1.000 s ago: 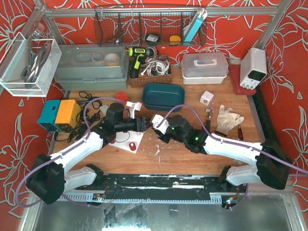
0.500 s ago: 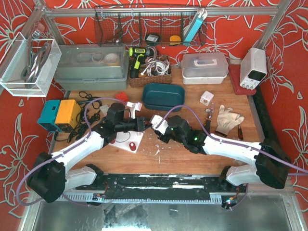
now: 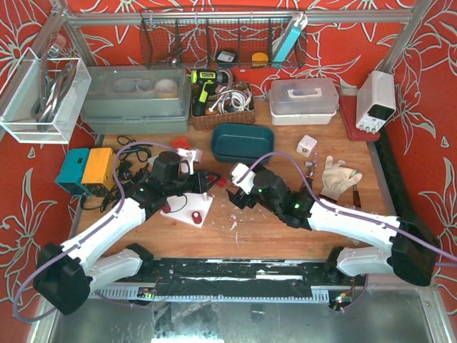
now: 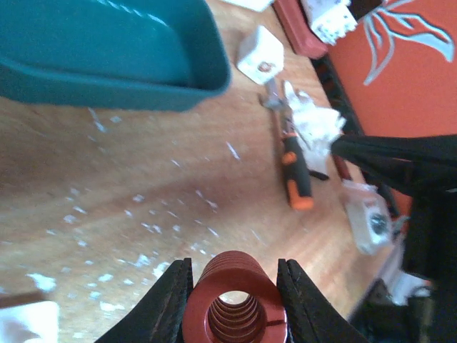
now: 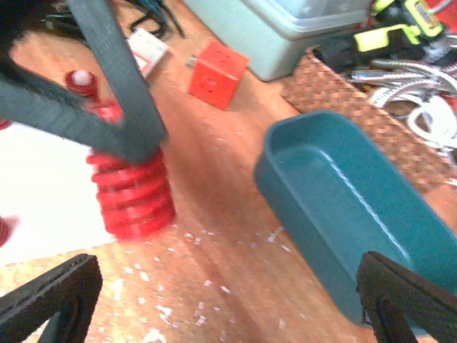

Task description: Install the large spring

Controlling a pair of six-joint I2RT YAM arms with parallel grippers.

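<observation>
Here the large spring (image 4: 235,309) sits clamped within the left pincer (image 4: 233,280).

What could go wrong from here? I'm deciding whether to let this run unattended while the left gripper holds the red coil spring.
1. The red coil spring is pinched by the left gripper only near its upper end and looks slightly tilted beside the white base plate, so it might slip or seat crooked.
2. In the top view, the open right gripper sits close to the left gripper. The two could bump if either swings inward.
</observation>
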